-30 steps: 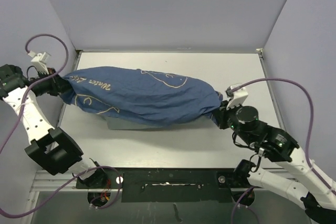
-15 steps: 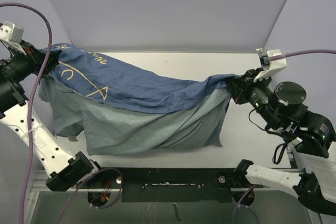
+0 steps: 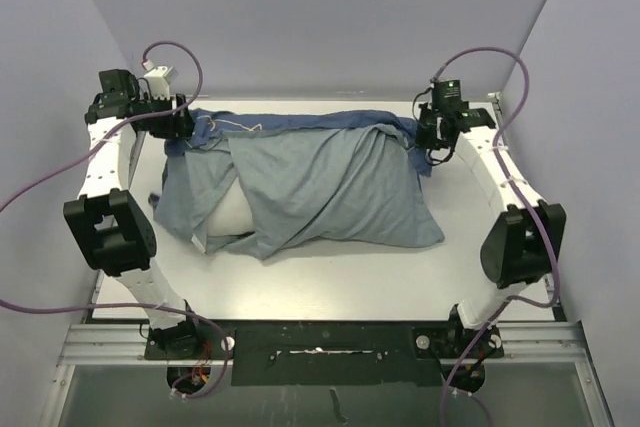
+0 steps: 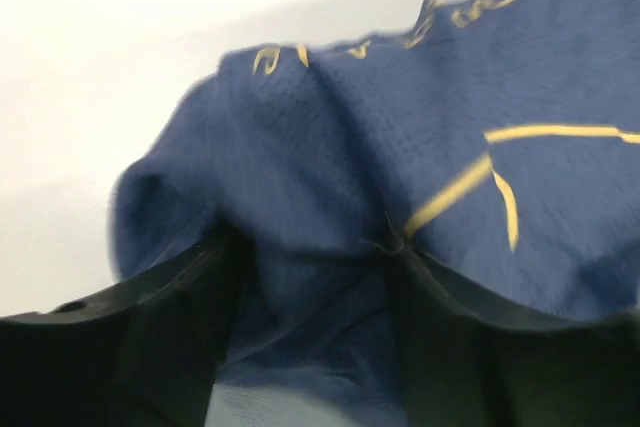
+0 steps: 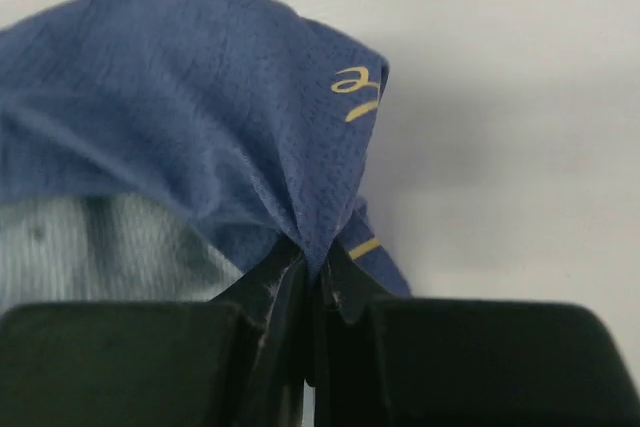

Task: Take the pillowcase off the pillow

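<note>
The pillowcase (image 3: 330, 182) lies draped over the pillow, pale grey-blue inside facing up, with a dark blue band along its far edge. Only a white corner of the pillow (image 3: 228, 215) shows, under the cloth's front left. My left gripper (image 3: 188, 129) is at the cloth's far left corner. In the left wrist view its jaws (image 4: 315, 292) stand apart, with dark blue embroidered cloth (image 4: 400, 147) lying loose between them. My right gripper (image 3: 424, 139) is at the far right corner, shut on a pinched fold of the pillowcase (image 5: 250, 117), as the right wrist view (image 5: 316, 265) shows.
The white table (image 3: 330, 277) is boxed in by grey walls at the back and on both sides, close to both arms. Purple cables (image 3: 185, 57) loop above each wrist. The arm bases stand on the black rail (image 3: 320, 342) at the near edge.
Both arms have swung from holding the pillowcase stretched high to the back of the table. The cloth now lies over the pillow. The left jaws have opened.
</note>
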### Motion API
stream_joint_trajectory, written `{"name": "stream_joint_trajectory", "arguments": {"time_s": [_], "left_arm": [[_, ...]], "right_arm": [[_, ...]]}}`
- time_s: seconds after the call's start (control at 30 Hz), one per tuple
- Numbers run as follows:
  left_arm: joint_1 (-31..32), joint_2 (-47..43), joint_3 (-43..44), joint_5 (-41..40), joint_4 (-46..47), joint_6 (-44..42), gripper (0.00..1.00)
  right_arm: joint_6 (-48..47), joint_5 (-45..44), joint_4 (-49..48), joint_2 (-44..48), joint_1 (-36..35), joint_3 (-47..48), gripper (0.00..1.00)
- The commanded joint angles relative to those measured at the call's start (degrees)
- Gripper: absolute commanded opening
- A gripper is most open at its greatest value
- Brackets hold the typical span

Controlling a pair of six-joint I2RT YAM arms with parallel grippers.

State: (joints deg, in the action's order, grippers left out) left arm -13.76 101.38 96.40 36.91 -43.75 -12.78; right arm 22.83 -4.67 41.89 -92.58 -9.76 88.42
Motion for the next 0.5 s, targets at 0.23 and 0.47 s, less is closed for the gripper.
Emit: {"name": "stream_joint_trajectory", "arguments": {"time_s": [0.23, 0.47], "left_arm": [[-0.93, -1.25, 12.80, -3.82, 1.35, -1.70, 0.98], [-1.27, -7.98, 3.53, 2.76, 0.37, -3.87, 0.98]], "right_arm": [[-2.87, -1.56, 0.46, -10.86, 0.40, 17.09, 0.45], [-5.38, -8.91, -4.81, -3.46, -2.74, 10.38, 0.77]]}}
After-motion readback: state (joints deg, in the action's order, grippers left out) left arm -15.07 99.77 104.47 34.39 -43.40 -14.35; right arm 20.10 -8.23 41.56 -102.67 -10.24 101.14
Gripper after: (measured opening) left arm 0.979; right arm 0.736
